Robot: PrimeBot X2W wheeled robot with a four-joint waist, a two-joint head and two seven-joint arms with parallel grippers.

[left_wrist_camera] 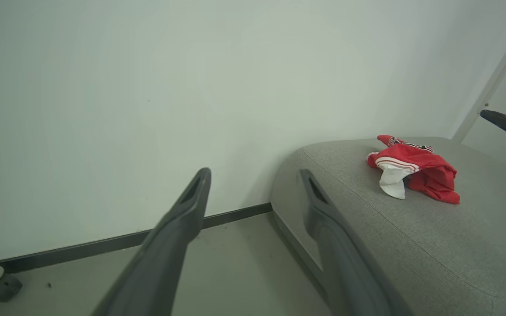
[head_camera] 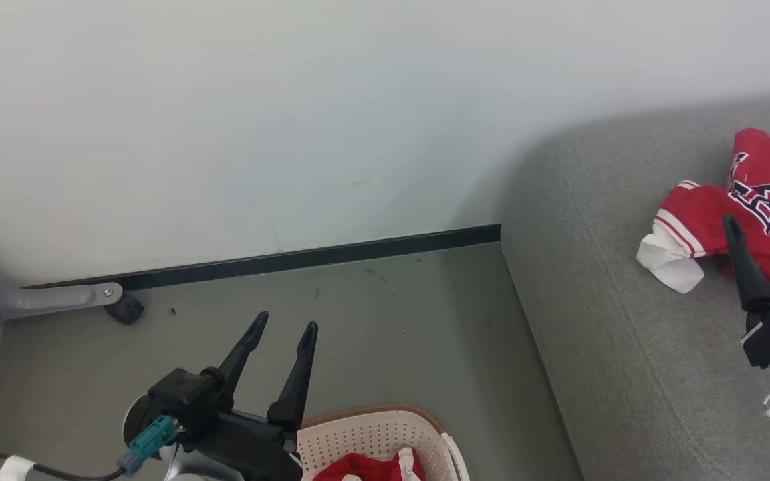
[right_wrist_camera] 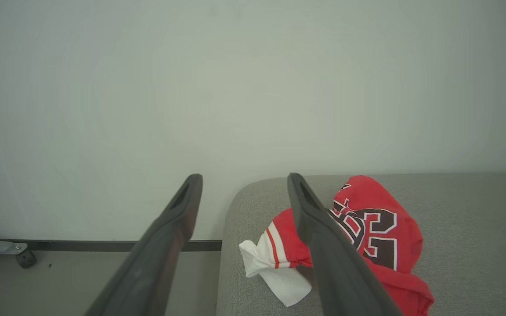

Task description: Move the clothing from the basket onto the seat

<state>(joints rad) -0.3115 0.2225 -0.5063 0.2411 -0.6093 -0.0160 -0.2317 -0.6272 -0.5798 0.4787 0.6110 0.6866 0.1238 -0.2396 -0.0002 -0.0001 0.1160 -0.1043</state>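
In the oval cream perforated plastic basket [head_camera: 385, 427] lies a red white-trimmed garment [head_camera: 368, 467], possibly more; the frame crops it. Just beside the basket the left tool [head_camera: 288, 324] hovers, wide and empty. Farther off, the right tool [head_camera: 756, 220], also wide, hangs over the red numbered jersey [head_camera: 766, 174] on the grey fabric seat [head_camera: 599, 321]. Next comes a move of the right tool toward the jersey.

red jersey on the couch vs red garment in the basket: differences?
The jersey lies on the couch; the other garment sits in the basket. The jersey shows dark, white-edged numbers; the basket garment shows no print. The jersey is seen whole; the basket garment is cut off by the picture's bottom edge. Both are red with white trim.
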